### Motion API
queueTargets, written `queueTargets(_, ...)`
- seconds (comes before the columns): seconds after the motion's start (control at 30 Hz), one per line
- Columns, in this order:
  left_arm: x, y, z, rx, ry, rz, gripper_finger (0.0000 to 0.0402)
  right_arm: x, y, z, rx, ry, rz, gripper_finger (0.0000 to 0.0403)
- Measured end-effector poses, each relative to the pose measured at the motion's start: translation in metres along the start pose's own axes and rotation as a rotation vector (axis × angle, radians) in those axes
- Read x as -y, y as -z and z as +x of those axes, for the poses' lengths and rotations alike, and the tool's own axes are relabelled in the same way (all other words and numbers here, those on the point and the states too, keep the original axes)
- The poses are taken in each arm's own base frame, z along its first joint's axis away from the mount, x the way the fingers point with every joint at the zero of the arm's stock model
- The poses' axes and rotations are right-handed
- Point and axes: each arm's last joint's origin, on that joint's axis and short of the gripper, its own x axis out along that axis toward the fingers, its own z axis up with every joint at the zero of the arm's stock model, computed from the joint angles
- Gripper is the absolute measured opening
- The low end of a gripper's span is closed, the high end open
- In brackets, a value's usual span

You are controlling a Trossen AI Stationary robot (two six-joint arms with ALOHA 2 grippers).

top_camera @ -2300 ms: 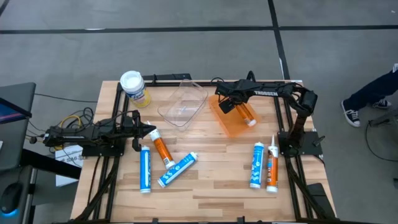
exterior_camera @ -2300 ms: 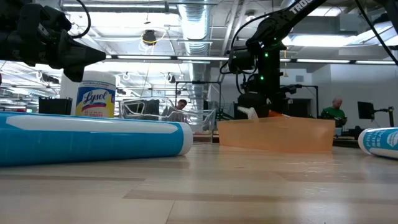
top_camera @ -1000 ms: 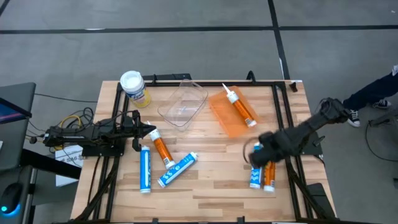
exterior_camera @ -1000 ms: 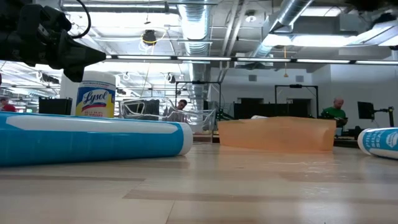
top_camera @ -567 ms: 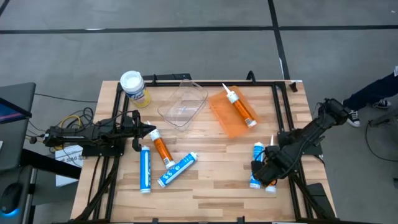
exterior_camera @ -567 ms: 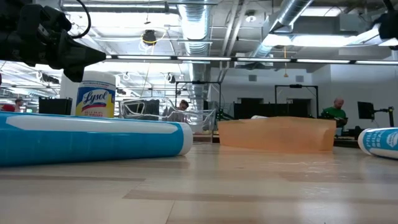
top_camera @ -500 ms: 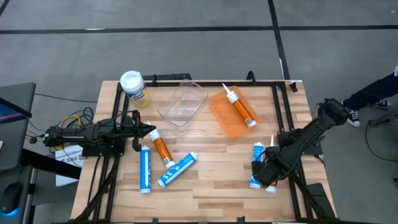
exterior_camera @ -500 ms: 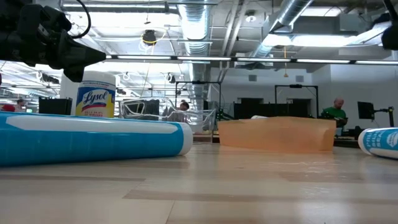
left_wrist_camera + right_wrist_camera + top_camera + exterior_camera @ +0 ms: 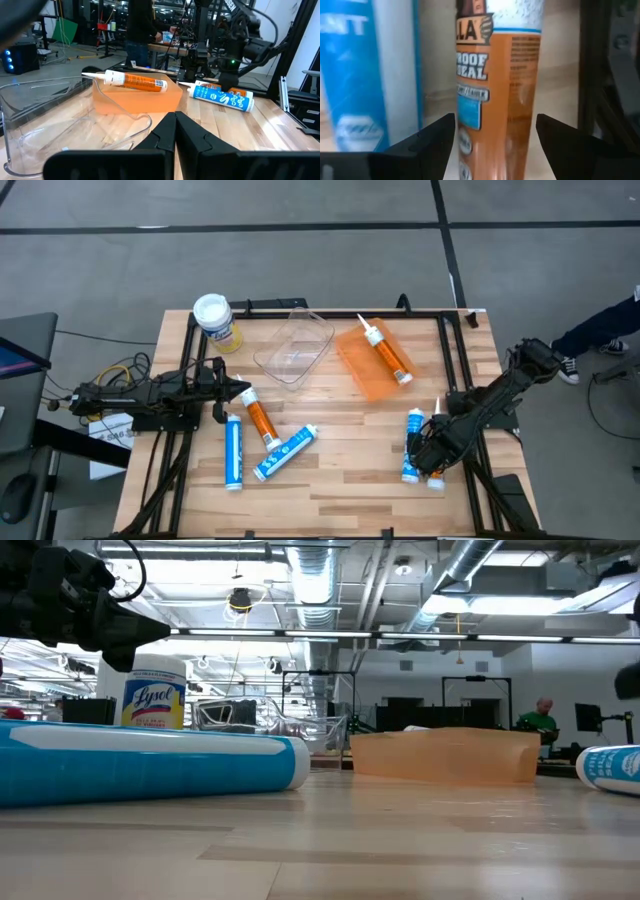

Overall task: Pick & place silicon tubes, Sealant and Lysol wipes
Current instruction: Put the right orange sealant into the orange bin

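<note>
My right gripper is open and low over an orange sealant tube that lies on the table near its right edge, beside a blue tube. In the right wrist view the two fingers stand on either side of the orange tube, and I see no touch. Another orange tube lies in the orange tray. My left gripper is shut and empty at the table's left. The Lysol wipes stand upright at the far left.
A clear plastic tray lies left of the orange tray. An orange tube and two blue tubes lie near my left gripper. A person's leg and shoe show on the floor beyond the table's right side.
My right gripper has gone a long way toward the table's near edge and down over the right pair of tubes, and now straddles the orange one. The tubes have stayed where they were.
</note>
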Motion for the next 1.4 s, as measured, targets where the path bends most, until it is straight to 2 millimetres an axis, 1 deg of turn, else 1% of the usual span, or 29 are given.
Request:
queueTargets(0.1, 0.0, 0.0, 0.0, 0.0, 0.0, 0.0, 0.0, 0.0, -0.004, 0.011, -0.012, -0.006, 0.007, 0.0271)
queueTargets(0.23, 0.0, 0.0, 0.0, 0.0, 0.0, 0.0, 0.0, 0.0, -0.011, 0.018, -0.013, 0.012, 0.029, 0.0261)
queueTargets(0.3, 0.0, 0.0, 0.0, 0.0, 0.0, 0.0, 0.0, -0.001, -0.013, 0.018, -0.014, 0.024, 0.04, 0.0244)
queueTargets(0.43, 0.0, 0.0, 0.0, 0.0, 0.0, 0.0, 0.0, 0.0, -0.014, 0.018, -0.007, 0.039, 0.038, 0.0198)
queueTargets(0.53, 0.0, 0.0, 0.0, 0.0, 0.0, 0.0, 0.0, -0.001, -0.012, 0.013, -0.007, 0.036, 0.034, 0.0194)
queueTargets(0.63, 0.0, 0.0, 0.0, 0.0, 0.0, 0.0, 0.0, -0.002, -0.008, 0.0, 0.004, 0.045, 0.035, 0.0194)
queueTargets(0.7, 0.0, 0.0, 0.0, 0.0, 0.0, 0.0, 0.0, -0.003, -0.005, -0.015, 0.022, 0.061, 0.033, 0.0193)
queueTargets(0.83, 0.0, 0.0, 0.0, 0.0, 0.0, 0.0, 0.0, -0.007, -0.001, -0.056, 0.074, 0.058, 0.033, 0.0193)
queueTargets(0.93, 0.0, 0.0, 0.0, 0.0, 0.0, 0.0, 0.0, -0.013, -0.006, -0.091, 0.146, 0.004, 0.023, 0.0194)
queueTargets(1.03, 0.0, 0.0, 0.0, 0.0, 0.0, 0.0, 0.0, -0.023, -0.021, -0.121, 0.238, -0.073, -0.003, 0.0193)
queueTargets(1.13, 0.0, 0.0, 0.0, 0.0, 0.0, 0.0, 0.0, -0.041, -0.044, -0.144, 0.326, -0.163, -0.061, 0.0193)
queueTargets(1.27, 0.0, 0.0, 0.0, 0.0, 0.0, -0.001, 0.0, -0.063, -0.089, -0.167, 0.422, -0.188, -0.163, 0.0191)
queueTargets(1.4, 0.0, 0.0, 0.0, 0.0, 0.0, -0.002, 0.0, -0.082, -0.142, -0.179, 0.503, -0.19, -0.24, 0.0191)
